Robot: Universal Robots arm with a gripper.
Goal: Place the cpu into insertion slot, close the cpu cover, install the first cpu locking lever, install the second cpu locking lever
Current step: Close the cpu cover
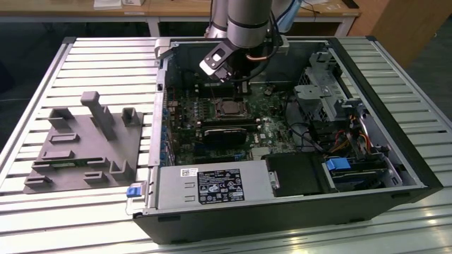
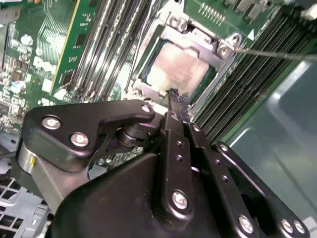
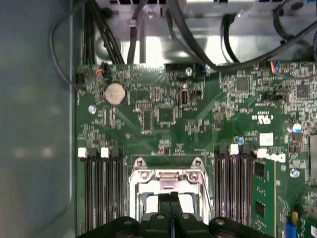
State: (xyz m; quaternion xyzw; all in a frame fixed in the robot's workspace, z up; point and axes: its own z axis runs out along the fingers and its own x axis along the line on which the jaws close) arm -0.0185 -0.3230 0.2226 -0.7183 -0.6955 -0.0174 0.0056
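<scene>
The cpu (image 2: 176,69) lies flat in the insertion slot (image 1: 227,108) on the green board, its pale metal face showing. The silvery cpu cover (image 2: 210,49) is down around it, framing the chip through its window; this same frame (image 3: 166,177) appears in the first wrist view. A thin silvery lever rod (image 2: 277,53) sticks out from one corner of the cover, across the memory slots. My gripper (image 2: 174,96) hangs just above the socket's edge, its two black fingers (image 3: 163,206) pressed together with nothing between them. In the exterior view the gripper (image 1: 238,84) hovers over the back of the socket.
Long black memory slots (image 3: 99,188) flank the socket on both sides. A small upright circuit board with black chips sits in front of it, beyond the memory slots. The case walls (image 1: 416,159), drive cage (image 1: 325,90) and cables (image 1: 310,135) hem in the board. A grey fixture plate (image 1: 84,143) lies outside the case on the exterior view's left.
</scene>
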